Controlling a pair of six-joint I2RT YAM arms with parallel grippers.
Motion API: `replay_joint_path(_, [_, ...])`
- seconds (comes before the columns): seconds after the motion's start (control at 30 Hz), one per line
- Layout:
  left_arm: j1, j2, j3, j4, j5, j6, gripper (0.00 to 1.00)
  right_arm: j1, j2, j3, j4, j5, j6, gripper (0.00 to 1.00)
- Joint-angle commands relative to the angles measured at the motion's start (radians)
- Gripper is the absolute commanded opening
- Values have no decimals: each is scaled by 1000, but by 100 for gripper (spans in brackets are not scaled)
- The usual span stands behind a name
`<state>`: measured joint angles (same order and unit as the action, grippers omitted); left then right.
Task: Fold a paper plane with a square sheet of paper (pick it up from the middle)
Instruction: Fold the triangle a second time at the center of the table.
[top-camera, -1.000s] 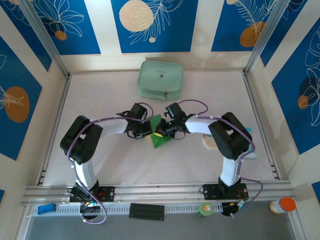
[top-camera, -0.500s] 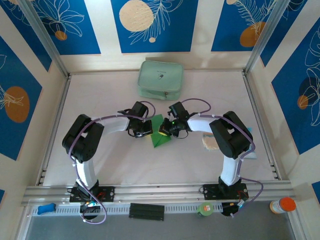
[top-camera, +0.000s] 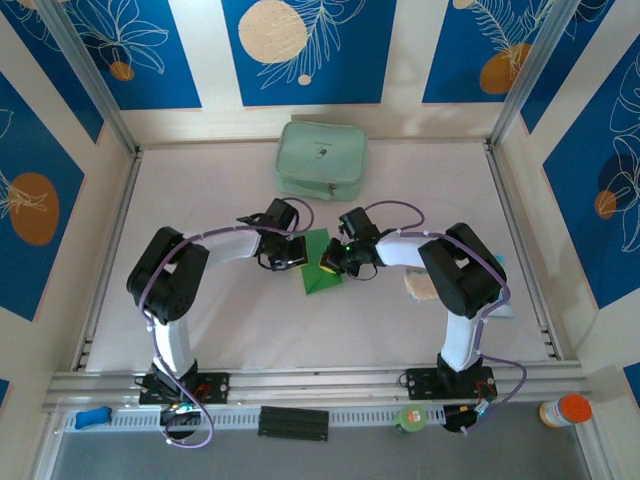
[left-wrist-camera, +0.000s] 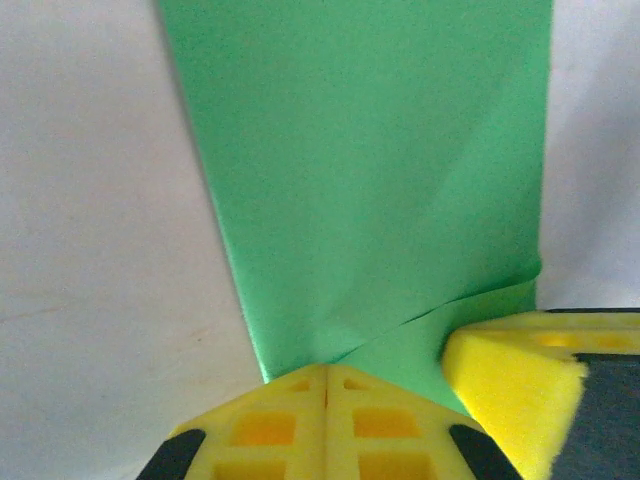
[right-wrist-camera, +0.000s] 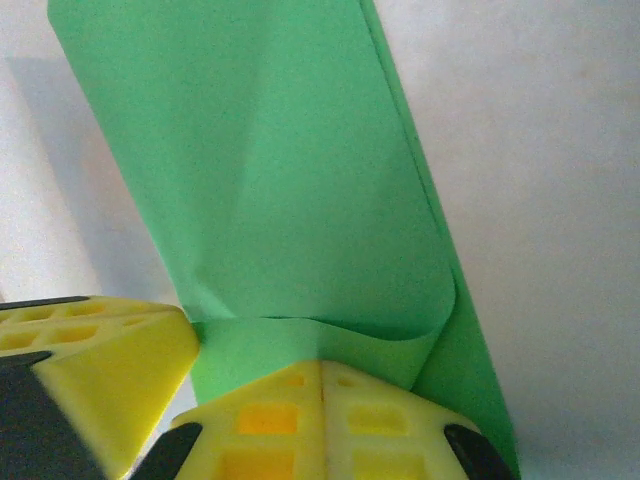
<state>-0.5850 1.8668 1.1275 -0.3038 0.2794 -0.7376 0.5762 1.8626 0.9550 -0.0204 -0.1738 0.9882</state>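
Observation:
The square sheet of paper (top-camera: 318, 270), bright green, lies mid-table folded into a layered wedge with its point toward the near edge. My left gripper (top-camera: 296, 257) is shut, its tips resting on the paper's left edge. My right gripper (top-camera: 326, 262) is shut too, tips down on the paper's right side. In the left wrist view the left gripper (left-wrist-camera: 327, 368) meets a crease in the paper (left-wrist-camera: 370, 170), with a finger (left-wrist-camera: 510, 375) of the other gripper beside it. In the right wrist view the right gripper (right-wrist-camera: 322, 365) presses beside a curled-over flap of the paper (right-wrist-camera: 280, 180).
A pale mint zip pouch (top-camera: 322, 160) sits at the back centre. A beige item (top-camera: 418, 287) and a pale blue one (top-camera: 503, 302) lie by the right arm. Metal rails (top-camera: 110, 250) border the table on both sides.
The left arm has barely moved. The right gripper has shifted slightly. Both stay shut and the paper has turned slightly.

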Motion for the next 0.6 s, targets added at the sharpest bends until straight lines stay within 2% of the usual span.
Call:
replay_joint_path(0.0, [-10,-54,19,-4,19,6,2,14,48,-31,-72,76,19,4])
replay_joint_path(0.13, [-24,-130,-41,22,30,-35,7,23,58,-21,-91,86,22,4])
replay_joint_path(0.3, [-61,-183,-124,62,62,-103,7,24,72,-11,-114,91,28,3])
replay_joint_path(0.57, [-111,-135,-147,81,83,-144,7,24,79,-8,-135,98,33,3])
